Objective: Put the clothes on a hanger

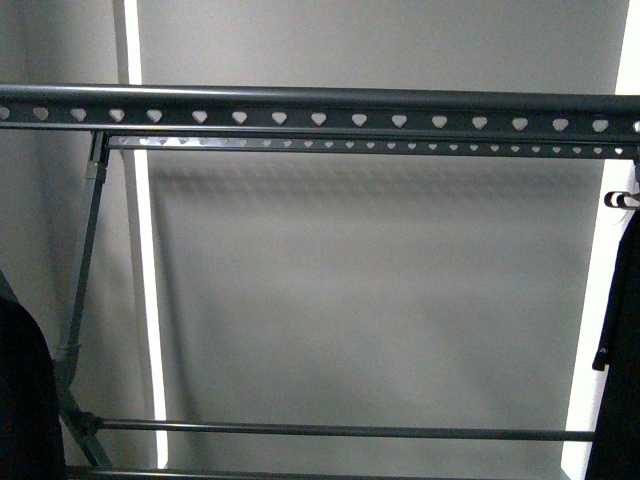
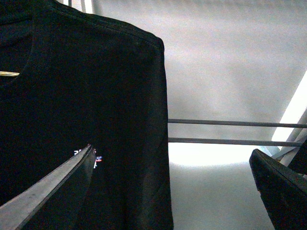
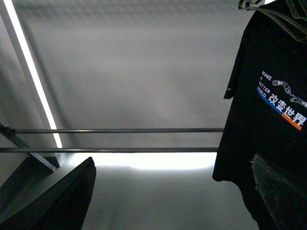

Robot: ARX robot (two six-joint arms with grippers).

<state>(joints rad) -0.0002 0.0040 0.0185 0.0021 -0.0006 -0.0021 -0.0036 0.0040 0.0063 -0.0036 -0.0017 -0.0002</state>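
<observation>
The hanger, a dark grey rack, spans the front view with its rail of heart-shaped holes (image 1: 320, 118). A black T-shirt (image 3: 268, 120) with white "MAKE A BETTER WORLD", Chinese characters and a blue-orange stripe hangs beside my right gripper (image 3: 172, 160). That gripper is open and holds nothing, and one finger (image 3: 280, 196) lies in front of the shirt's hem. In the left wrist view a black T-shirt (image 2: 96, 96) hangs by my open left gripper (image 2: 171, 153), partly between its fingers, with a scrap of print showing next to one finger (image 2: 57, 182). Neither arm shows in the front view.
Black cloth hangs at the left edge (image 1: 20, 400) and the right edge (image 1: 620, 350) of the front view, the right piece under a thin hook (image 1: 620, 198). A low crossbar (image 1: 340, 431) joins the rack's legs. A grey wall with bright vertical strips (image 1: 145, 280) stands behind.
</observation>
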